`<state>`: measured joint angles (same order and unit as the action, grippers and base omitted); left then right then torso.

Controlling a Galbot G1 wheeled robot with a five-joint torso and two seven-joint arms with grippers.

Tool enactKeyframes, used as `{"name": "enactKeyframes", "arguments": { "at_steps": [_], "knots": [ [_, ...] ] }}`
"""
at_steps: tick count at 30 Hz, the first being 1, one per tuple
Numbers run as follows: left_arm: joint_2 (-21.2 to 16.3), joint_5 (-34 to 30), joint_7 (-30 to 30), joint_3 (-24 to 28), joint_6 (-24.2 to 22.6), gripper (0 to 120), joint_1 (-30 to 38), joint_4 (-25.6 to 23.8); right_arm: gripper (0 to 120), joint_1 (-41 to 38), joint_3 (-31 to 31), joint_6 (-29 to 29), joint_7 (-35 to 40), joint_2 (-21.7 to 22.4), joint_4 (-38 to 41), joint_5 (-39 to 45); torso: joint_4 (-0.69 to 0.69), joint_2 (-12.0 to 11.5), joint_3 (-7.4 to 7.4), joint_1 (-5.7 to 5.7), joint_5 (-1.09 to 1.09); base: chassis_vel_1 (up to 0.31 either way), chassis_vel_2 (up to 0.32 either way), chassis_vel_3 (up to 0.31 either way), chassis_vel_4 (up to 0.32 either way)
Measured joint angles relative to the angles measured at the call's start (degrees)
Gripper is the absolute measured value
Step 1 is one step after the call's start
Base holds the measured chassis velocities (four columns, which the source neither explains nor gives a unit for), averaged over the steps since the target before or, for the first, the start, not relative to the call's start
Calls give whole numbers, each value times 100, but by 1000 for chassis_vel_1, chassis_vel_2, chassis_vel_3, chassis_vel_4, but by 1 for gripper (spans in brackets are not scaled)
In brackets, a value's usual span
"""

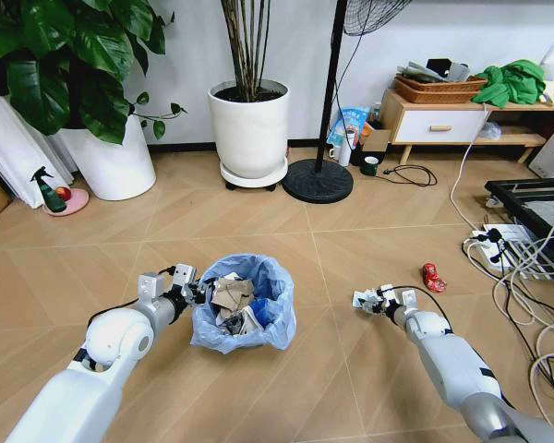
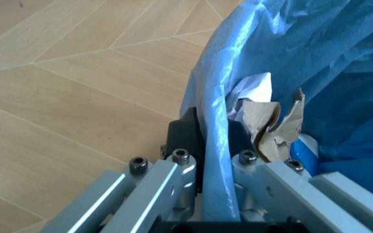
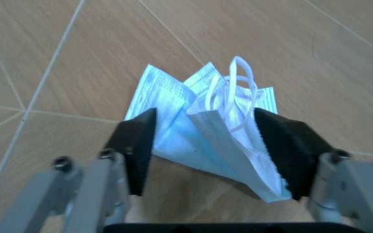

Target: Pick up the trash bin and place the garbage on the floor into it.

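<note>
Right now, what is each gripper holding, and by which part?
Left gripper is clamped on the trash bin at its bag-lined rim. Right gripper straddles a crumpled face mask on the floor, fingers open, nothing held.

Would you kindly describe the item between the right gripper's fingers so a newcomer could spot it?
On the floor, right of the trash bin, the right gripper brackets a crumpled face mask. It is pale blue with white ear loops, unlike the red wrapper nearby.
</note>
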<state>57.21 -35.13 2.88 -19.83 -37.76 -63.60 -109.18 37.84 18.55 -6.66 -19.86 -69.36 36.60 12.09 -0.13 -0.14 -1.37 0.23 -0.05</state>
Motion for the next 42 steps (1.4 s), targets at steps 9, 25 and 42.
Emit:
{"name": "enactKeyframes", "arguments": {
  "at_steps": [9, 25, 42],
  "knots": [
    [6, 9, 4, 4, 6, 2, 15, 16, 15, -62, -27, -1, 118, -64, -180, 10, 0, 0, 0, 0, 0, 0, 0, 0, 0],
    [7, 3, 1, -21, 6, 2, -2, -23, 0, 220, 172, -67, 176, 94, 393, 119, 0, 0, 0, 0, 0, 0, 0, 0, 0],
    [7, 20, 2, -32, 7, 2, -63, -46, 0, 1251, 321, -888, 352, 781, 3753, 1143, 2, 0, 0, 0, -1, 0, 0, 0, 0]
  ]
}}
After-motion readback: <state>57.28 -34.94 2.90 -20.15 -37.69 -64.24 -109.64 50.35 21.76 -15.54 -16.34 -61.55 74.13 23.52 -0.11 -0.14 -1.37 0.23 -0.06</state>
